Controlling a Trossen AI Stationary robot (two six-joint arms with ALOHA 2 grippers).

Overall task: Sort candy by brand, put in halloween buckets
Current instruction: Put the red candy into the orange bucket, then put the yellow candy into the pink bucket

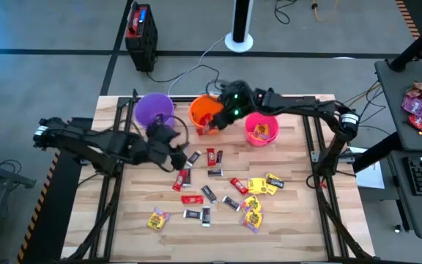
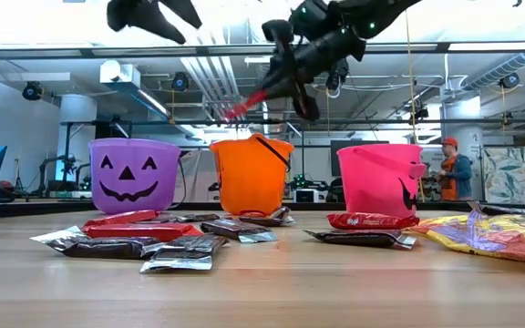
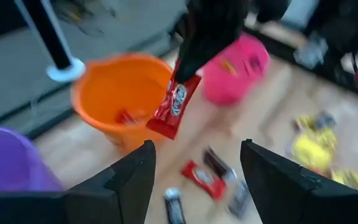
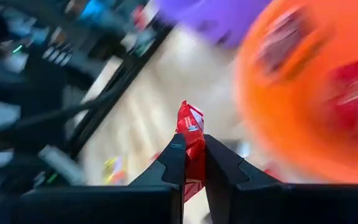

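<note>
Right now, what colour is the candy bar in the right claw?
Red, with white lettering. The candy bar shows best in the left wrist view, pinched by the right claw.

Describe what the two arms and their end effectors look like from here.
Both arms are dark, nearly black, jointed links. The left end effector has two broad, flat dark fingers. The right end effector has two tapering dark fingers, and green lights glow on the right arm's wrist.
</note>
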